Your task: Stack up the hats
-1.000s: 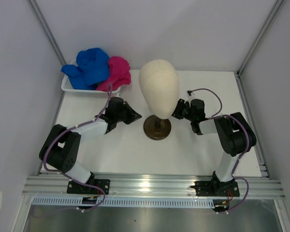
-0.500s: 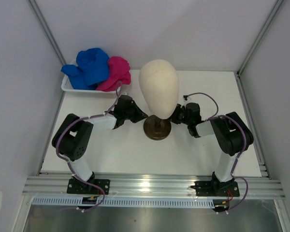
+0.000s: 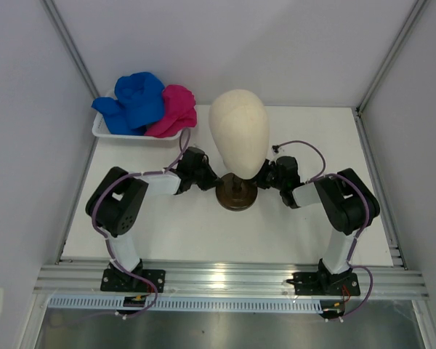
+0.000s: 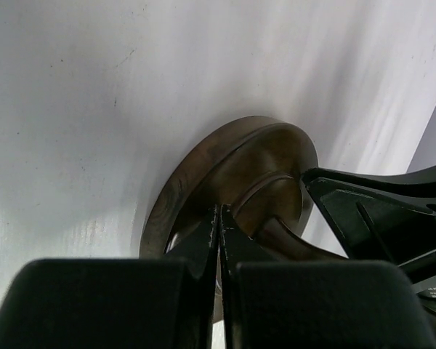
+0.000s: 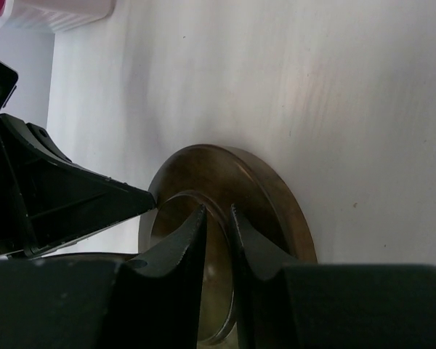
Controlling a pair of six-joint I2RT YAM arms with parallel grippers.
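Left gripper (image 4: 219, 211), jaws closed, and right gripper (image 5: 216, 211), jaws narrowly parted, flank mannequin base (image 3: 236, 196); hats (image 3: 149, 105) piled in basket (image 3: 100, 131), far left. Best press base evenly, low, lest head (image 3: 238, 131) tip

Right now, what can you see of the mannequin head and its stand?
The mannequin head is cream, egg-shaped, with a faint seam, upright on a short stem over a dark brown, glossy round base on the white table. The left jaws, shut, and the right jaws, slightly parted, reach the base from either side; contact is unclear.
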